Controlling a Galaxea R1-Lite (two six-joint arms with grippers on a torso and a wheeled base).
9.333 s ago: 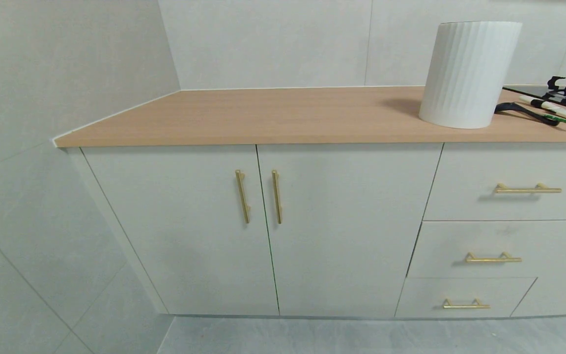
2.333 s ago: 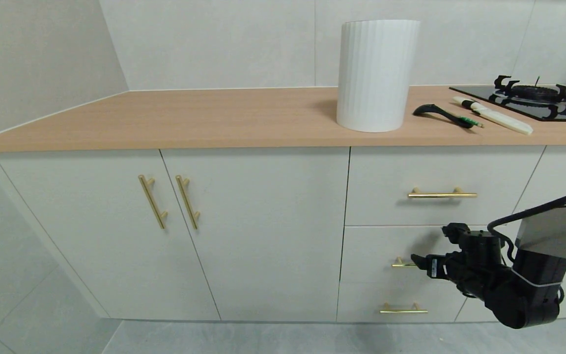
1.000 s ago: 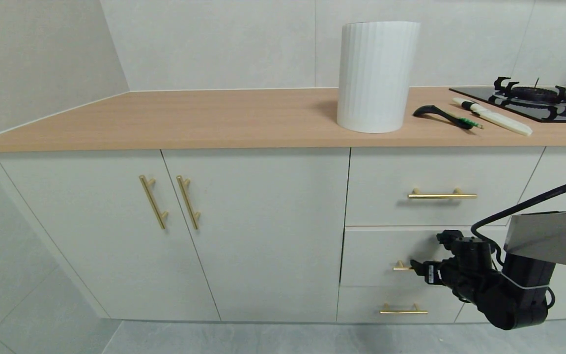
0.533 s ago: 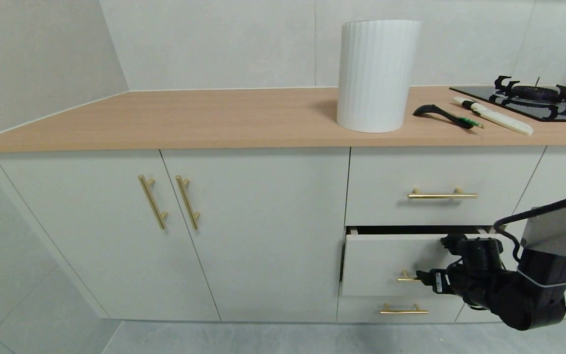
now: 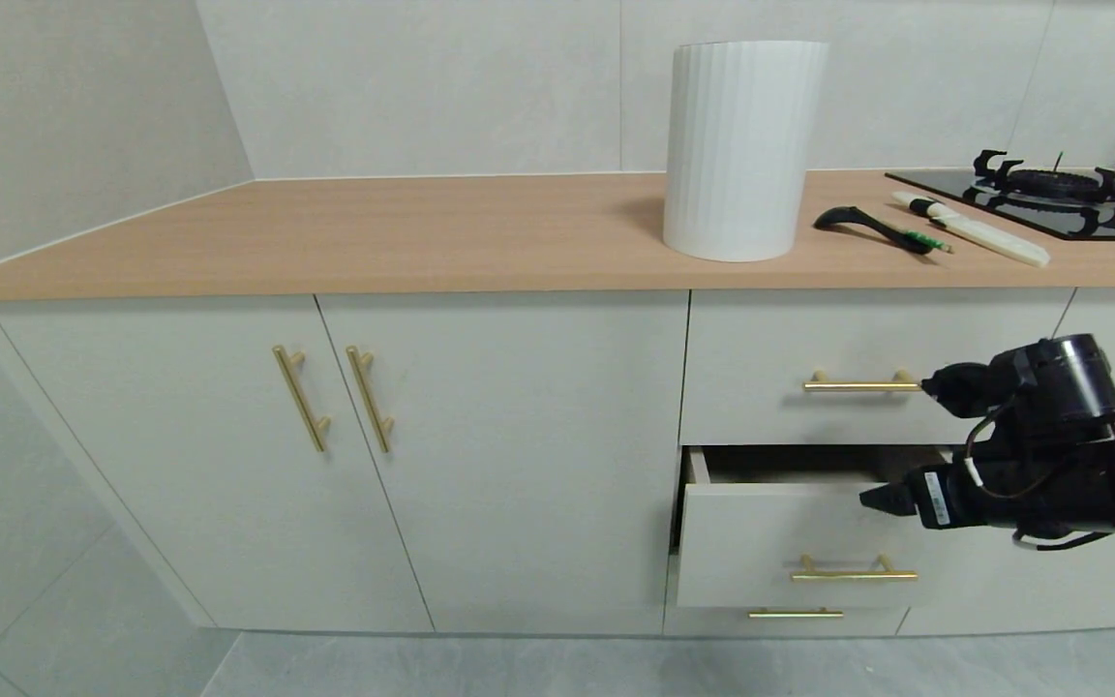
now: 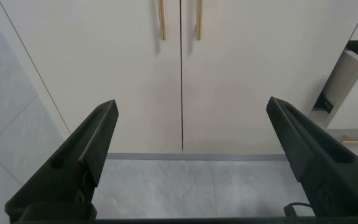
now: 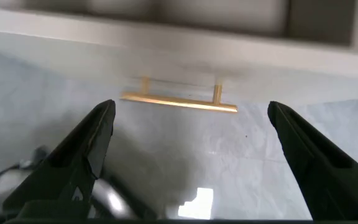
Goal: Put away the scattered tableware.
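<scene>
Middle drawer (image 5: 780,528) of three farther out, right fingers (image 7: 82,158) spread empty, left fingers (image 6: 82,158) likewise

I'm standing in a kitchen: a wood-grain countertop (image 5: 422,232) runs along large pale wall tiles (image 5: 422,87), with a black gas hob (image 5: 1037,184) set into its right end. Beneath it are pale cabinet doors (image 5: 480,465) and stacked drawers (image 5: 770,348) with brass bar handles (image 5: 872,385). A black ladle (image 5: 867,225) lies on the counter.
</scene>
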